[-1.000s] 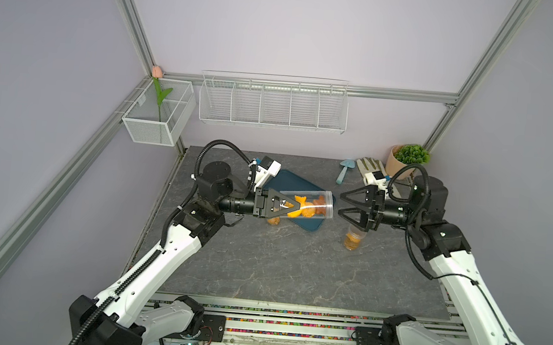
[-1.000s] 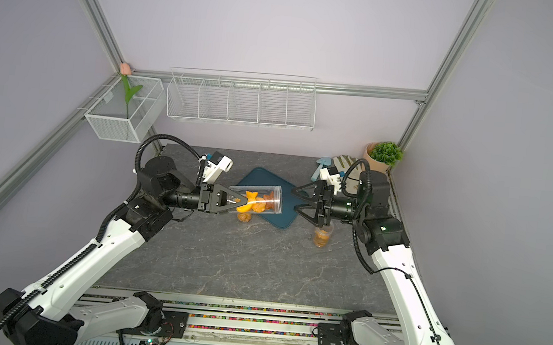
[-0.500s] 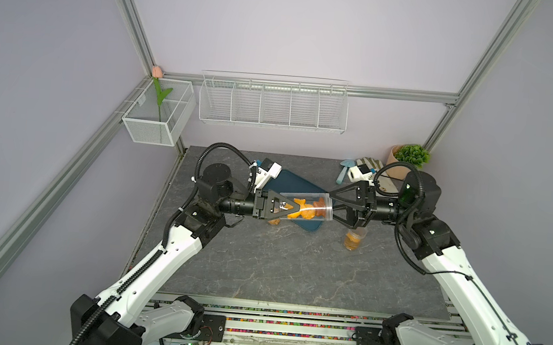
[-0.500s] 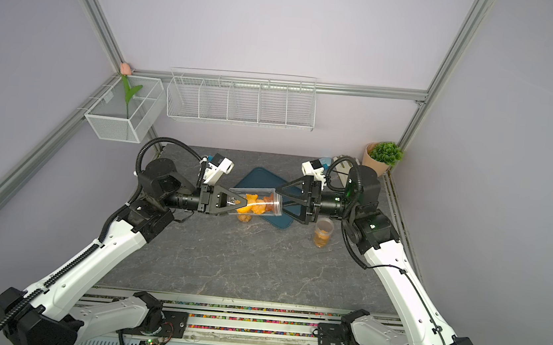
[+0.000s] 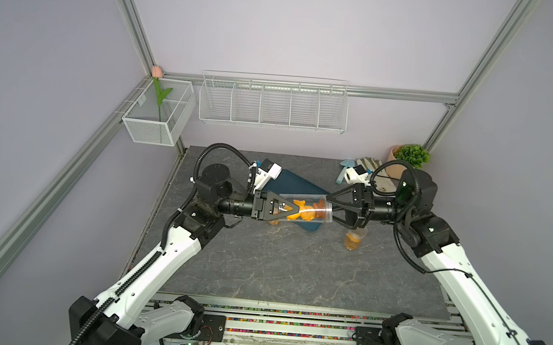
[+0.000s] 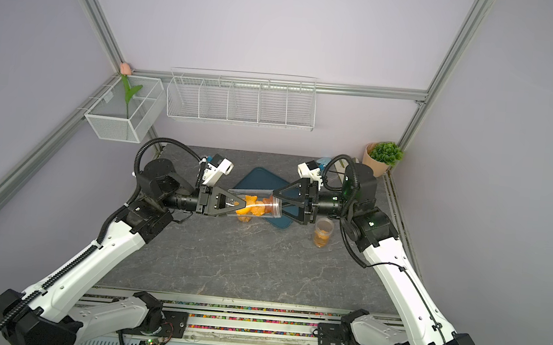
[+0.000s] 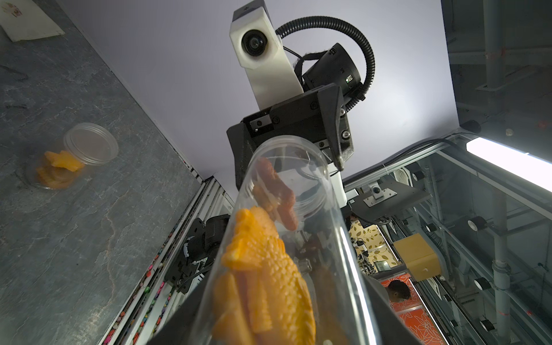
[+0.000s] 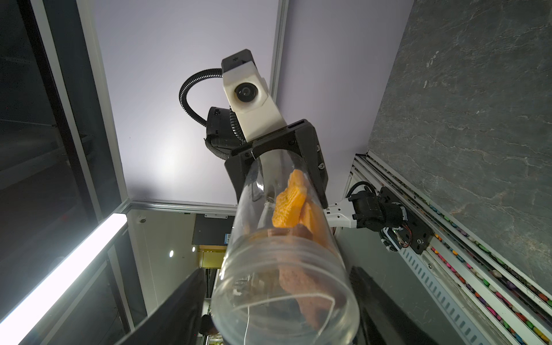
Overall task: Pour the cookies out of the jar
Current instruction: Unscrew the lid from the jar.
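Down below jar (image 5: 310, 200), blue tray (image 5: 298, 184); small cup (image 5: 352, 240) beneath right gripper (image 5: 331, 207).

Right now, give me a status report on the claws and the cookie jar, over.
Left claw shut on clear jar, held sideways. Right claw open, straddling its threaded end. Cookies inside. Second cookie jar on table near right claw.

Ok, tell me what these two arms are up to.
The left gripper is shut on a clear jar, holding it sideways in the air over a blue tray. The cookies are inside it. The right gripper has its jaws around the jar's lid end, though whether they grip it is unclear. A second jar of cookies stands on the table by the right arm.
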You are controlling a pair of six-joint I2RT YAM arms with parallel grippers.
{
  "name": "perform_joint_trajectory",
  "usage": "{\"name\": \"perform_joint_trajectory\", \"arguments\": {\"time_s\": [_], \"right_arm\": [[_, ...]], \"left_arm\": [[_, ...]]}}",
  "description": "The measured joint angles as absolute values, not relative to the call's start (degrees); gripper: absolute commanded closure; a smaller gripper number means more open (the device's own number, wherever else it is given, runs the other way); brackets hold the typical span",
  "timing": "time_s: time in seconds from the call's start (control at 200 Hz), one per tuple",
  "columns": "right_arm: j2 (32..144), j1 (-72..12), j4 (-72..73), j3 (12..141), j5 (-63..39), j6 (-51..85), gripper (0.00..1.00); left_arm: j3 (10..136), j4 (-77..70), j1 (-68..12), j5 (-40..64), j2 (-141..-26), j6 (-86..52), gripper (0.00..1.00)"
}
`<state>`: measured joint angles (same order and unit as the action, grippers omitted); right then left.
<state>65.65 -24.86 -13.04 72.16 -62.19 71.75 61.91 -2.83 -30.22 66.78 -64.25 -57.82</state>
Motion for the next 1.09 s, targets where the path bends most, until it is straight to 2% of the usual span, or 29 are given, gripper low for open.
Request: {"name": "perform_joint_trajectory", "arguments": {"time_s": [0.22,0.39,0.71,0.84,0.935,1.095], "right_arm": [[65.63,-25.02,-13.96,72.18,-62.83,71.02,0.23],[65.63,-25.26,-17.28,72.42,-63.20,69.34,0.28],[65.36,-25.58,-22.13,73.30,-63.96,66.83,0.24],[65.06,-25.61,-23.14,73.30,-63.94,66.00,0.27],[64.93,-25.61,-23.75,73.30,-63.92,65.58,0.33],[64.93,-25.61,-24.27,73.30,-63.94,64.86,0.34]], "left_arm": [[61.91,-2.28,-30.22,67.20,-64.25,-57.82,0.44],[61.91,-1.17,-30.24,67.44,-64.25,-57.84,0.44],[61.91,0.21,-30.26,67.75,-64.25,-57.82,0.44],[61.91,0.36,-30.26,67.83,-64.25,-57.84,0.44],[61.91,0.32,-30.26,67.90,-64.25,-57.84,0.44],[61.91,0.58,-30.26,68.01,-64.25,-57.98,0.44]]}}
